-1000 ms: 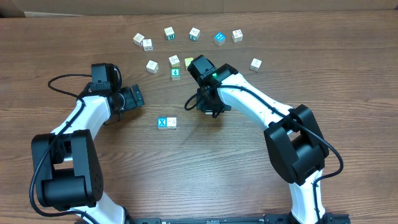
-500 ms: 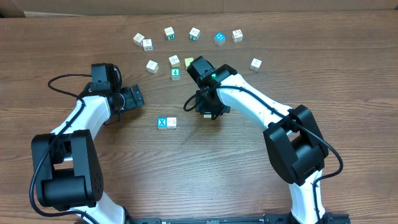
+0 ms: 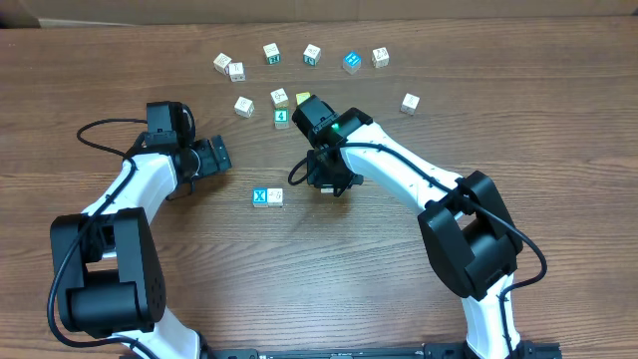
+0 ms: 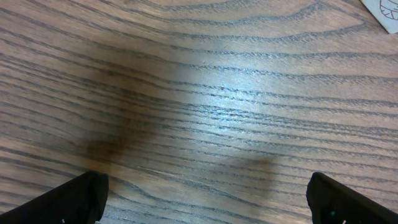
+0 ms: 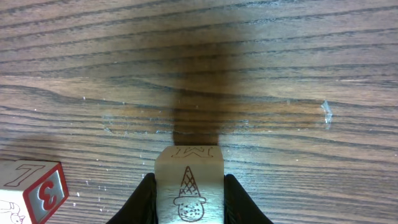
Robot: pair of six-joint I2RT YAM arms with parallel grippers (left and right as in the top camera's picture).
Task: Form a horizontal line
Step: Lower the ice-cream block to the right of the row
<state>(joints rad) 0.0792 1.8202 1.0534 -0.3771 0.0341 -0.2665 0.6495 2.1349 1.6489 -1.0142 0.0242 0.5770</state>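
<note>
Two blocks sit side by side mid-table: a blue X block (image 3: 260, 196) and a white block (image 3: 276, 196) with a red 3, which also shows in the right wrist view (image 5: 31, 190). My right gripper (image 3: 327, 181) is shut on a plain wooden block (image 5: 189, 183) with an ice-cream cone drawing and a W, held just above the wood, right of the pair. My left gripper (image 3: 211, 158) is open and empty over bare wood (image 4: 205, 124), left of the pair.
Several loose letter blocks lie across the far side, among them a green 4 block (image 3: 281, 117), a blue block (image 3: 351, 62) and a white one (image 3: 410, 103). A white block corner (image 4: 385, 15) shows in the left wrist view.
My right gripper has moved left and slightly nearer with its block, closer to the pair of blocks. The left arm has not moved.
</note>
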